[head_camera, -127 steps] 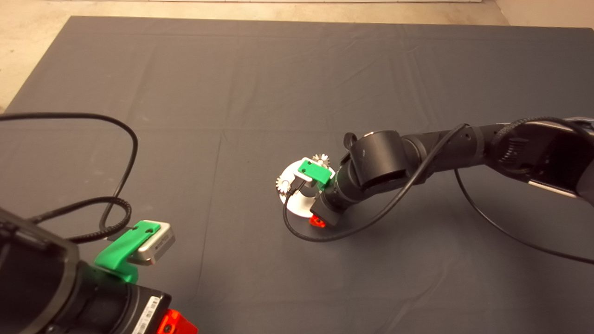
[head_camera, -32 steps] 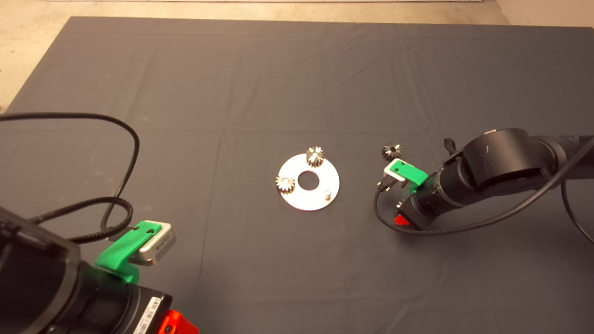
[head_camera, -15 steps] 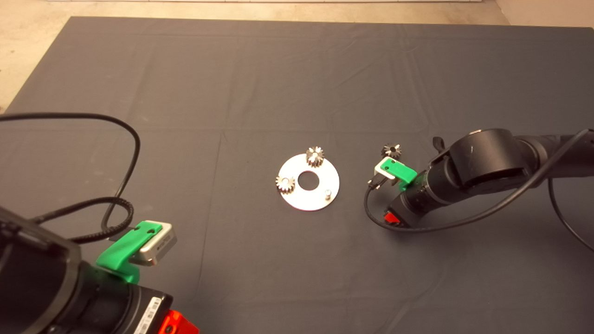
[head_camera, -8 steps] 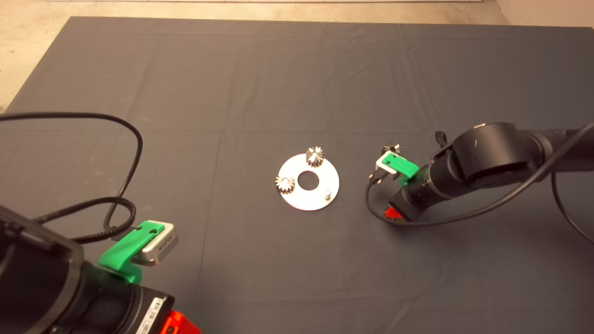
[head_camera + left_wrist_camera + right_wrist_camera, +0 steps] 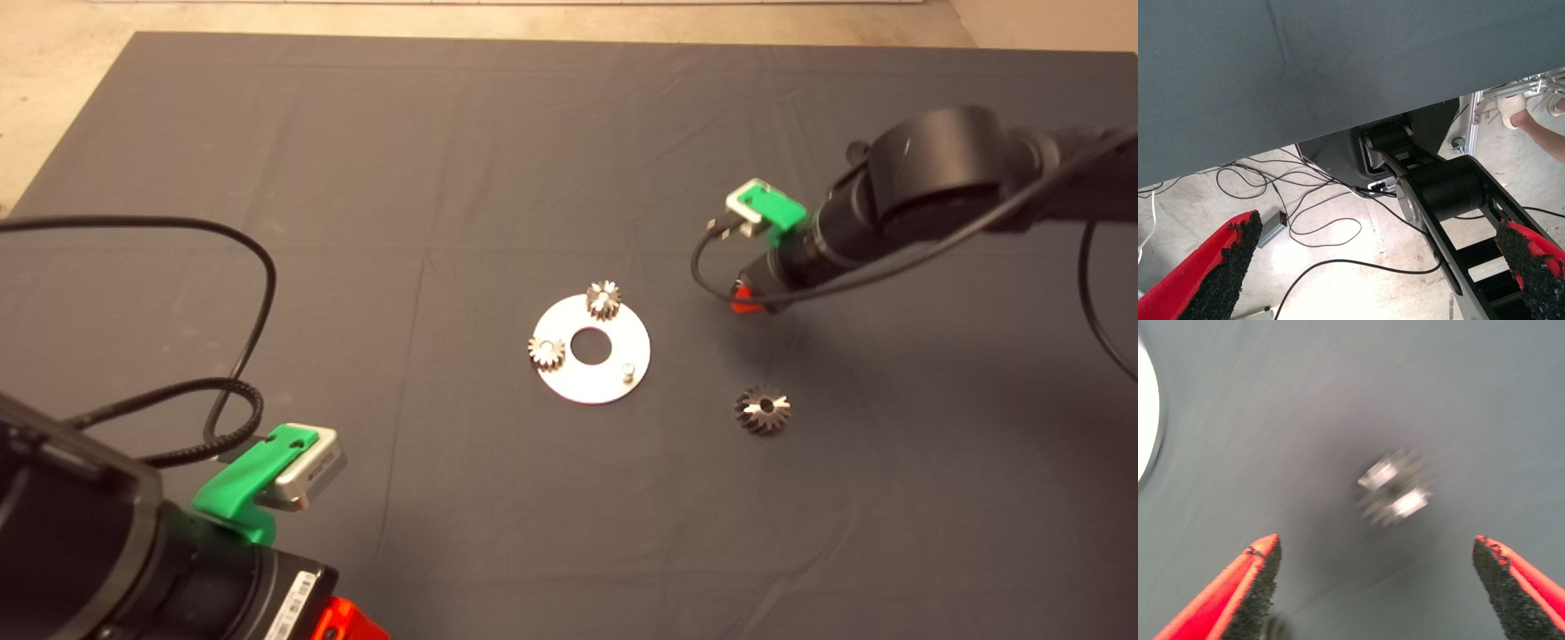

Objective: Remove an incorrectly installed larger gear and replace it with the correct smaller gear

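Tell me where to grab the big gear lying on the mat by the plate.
Grip the larger gear across its toothed rim, on two opposite sides, coming straight down from above. It lies flat with its hole facing up, apart from the plate, with bare mat all round, so the fingers have room. The open right gripper is probably the handier one.

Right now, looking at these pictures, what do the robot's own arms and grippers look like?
Both arms are thick black tubes with round joints and loose black cables looping alongside. Each wrist carries a small silver camera box in a bright green bracket. The left gripper and right gripper each have two red wedge-shaped fingers faced with rough black pads. A white barcode label sits near the left arm's wrist.
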### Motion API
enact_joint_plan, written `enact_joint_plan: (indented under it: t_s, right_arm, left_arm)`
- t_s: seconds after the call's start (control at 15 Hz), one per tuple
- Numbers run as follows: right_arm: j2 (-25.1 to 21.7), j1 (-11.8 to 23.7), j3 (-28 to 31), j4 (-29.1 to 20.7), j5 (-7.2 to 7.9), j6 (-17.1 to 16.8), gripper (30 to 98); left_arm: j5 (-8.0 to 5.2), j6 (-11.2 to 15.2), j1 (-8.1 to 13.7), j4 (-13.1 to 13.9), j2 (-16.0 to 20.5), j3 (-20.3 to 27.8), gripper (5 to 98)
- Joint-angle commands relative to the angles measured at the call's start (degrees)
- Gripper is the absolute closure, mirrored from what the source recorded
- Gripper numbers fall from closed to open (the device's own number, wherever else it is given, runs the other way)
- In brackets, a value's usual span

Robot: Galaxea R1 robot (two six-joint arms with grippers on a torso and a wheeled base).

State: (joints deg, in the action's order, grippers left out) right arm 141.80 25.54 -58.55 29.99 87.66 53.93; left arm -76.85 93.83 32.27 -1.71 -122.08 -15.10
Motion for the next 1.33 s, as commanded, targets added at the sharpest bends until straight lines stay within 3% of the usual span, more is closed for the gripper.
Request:
enact_joint_plan:
  t_s: [0.0, 0.2, 0.67, 0.93, 1.27]
  right_arm:
    - [3.8, 3.05, -9.74, -4.28, 7.34, 3.53, 51.2]
    - [7.31, 3.03, -16.75, -11.44, 7.34, 3.29, 49.3]
    - [7.0, 3.11, -17.55, -23.03, 7.34, 3.11, 38.2]
    - [1.12, 3.25, -17.39, -29.26, 7.34, 3.11, 33.5]
    - [-3.37, 2.79, -14.65, -29.2, 7.34, 2.76, 31.7]
  left_arm:
    - [0.21, 0.12, 0.52, 0.83, -0.05, 0.88, 12.7]
    - [0.21, 0.12, 0.52, 0.83, -0.05, 0.88, 12.7]
    - [0.21, -0.05, 0.49, 0.83, -0.05, 0.91, 12.7]
    - [0.21, -0.09, 0.43, 0.83, -0.05, 0.93, 12.7]
    - [0.21, -0.14, 0.5, 0.83, -0.05, 0.97, 12.7]
